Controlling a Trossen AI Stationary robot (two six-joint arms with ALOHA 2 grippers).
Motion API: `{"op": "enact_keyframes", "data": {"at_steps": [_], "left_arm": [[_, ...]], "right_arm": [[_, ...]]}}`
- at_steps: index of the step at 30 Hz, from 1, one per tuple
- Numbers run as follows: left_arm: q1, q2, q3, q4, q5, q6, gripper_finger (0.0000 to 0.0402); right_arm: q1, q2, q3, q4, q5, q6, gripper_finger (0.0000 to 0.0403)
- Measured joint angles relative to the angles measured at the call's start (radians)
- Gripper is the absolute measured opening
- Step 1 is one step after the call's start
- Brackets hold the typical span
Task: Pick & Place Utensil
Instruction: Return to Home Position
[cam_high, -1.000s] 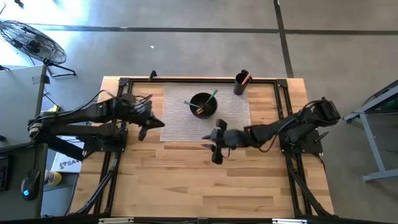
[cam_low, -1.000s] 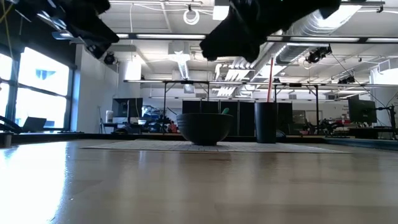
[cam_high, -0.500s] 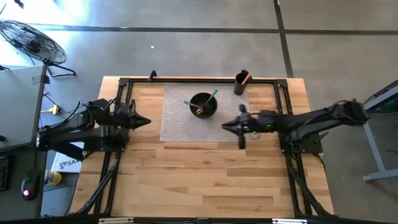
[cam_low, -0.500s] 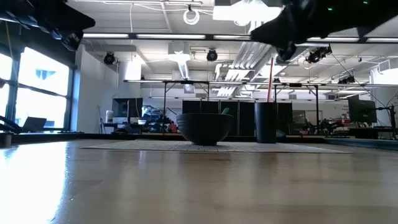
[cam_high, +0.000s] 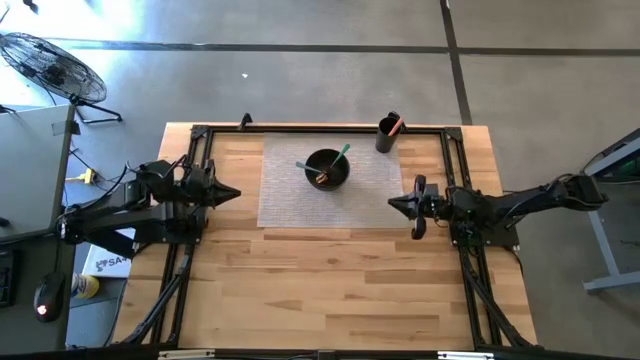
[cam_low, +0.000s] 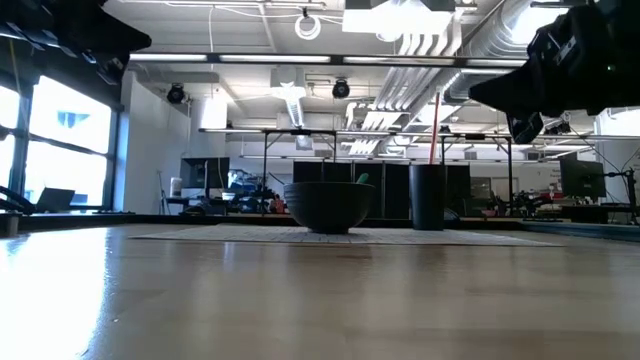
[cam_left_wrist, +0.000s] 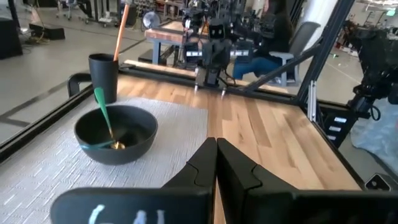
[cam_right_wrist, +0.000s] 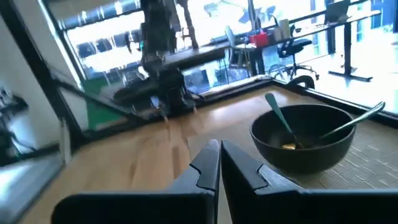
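Note:
A black bowl (cam_high: 327, 168) stands on a grey mat (cam_high: 290, 200) and holds two green utensils leaning against its rim; it also shows in the left wrist view (cam_left_wrist: 115, 132) and the right wrist view (cam_right_wrist: 305, 137). A black cup (cam_high: 386, 135) at the mat's far right corner holds an orange-pink utensil (cam_high: 396, 125). My left gripper (cam_high: 233, 193) hovers shut at the mat's left edge, empty. My right gripper (cam_high: 394, 204) hovers shut at the mat's right edge, empty. Both point level toward the bowl.
Black frame rails (cam_high: 320, 127) run along the table's far, left and right sides. Bare wood (cam_high: 320, 290) stretches from the mat to the near edge. Beyond the table's right side a person sits in a chair (cam_left_wrist: 280, 37).
My right gripper has drawn back from the mat's near edge by the table's middle toward the right edge and levelled out. My left gripper has pulled back a little toward the left edge and also levelled. Bowl, cup and utensils have stayed put.

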Motion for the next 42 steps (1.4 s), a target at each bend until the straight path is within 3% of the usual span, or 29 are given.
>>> {"op": "enact_keyframes", "data": {"at_steps": [2, 7, 18, 23, 30, 36, 42], "left_arm": [[0.0, 0.0, 0.0, -0.022, -0.002, 0.001, 0.0003], [0.0, 0.0, -0.01, -0.022, -0.033, -0.003, 0.0003], [0.0, 0.001, -0.156, 0.164, -0.022, -0.017, 0.0003], [0.0, 0.001, -0.184, 0.169, -0.025, -0.012, 0.0003], [0.0, 0.001, -0.184, 0.167, -0.024, 0.131, 0.0003], [0.0, -0.005, -0.184, 0.128, -0.071, 0.123, 0.0003], [0.0, -0.102, -0.184, 0.103, -0.052, 0.057, 0.0003]], "right_arm": [[-0.001, -0.015, 0.008, -0.023, -0.004, 0.04, 0.001], [-0.019, -0.064, 0.015, -0.013, -0.175, -0.014, 0.001], [-0.09, -0.319, 0.002, -0.164, -0.171, -0.144, 0.0008], [-0.096, -0.365, 0.002, -0.254, -0.037, -0.186, 0.0005], [-0.096, -0.363, 0.002, -0.366, 0.143, -0.176, 0.0009], [-0.096, -0.363, 0.001, -0.373, 0.155, -0.178, 0.0005], [-0.096, -0.363, 0.001, -0.373, 0.149, -0.178, 0.0008]]}}
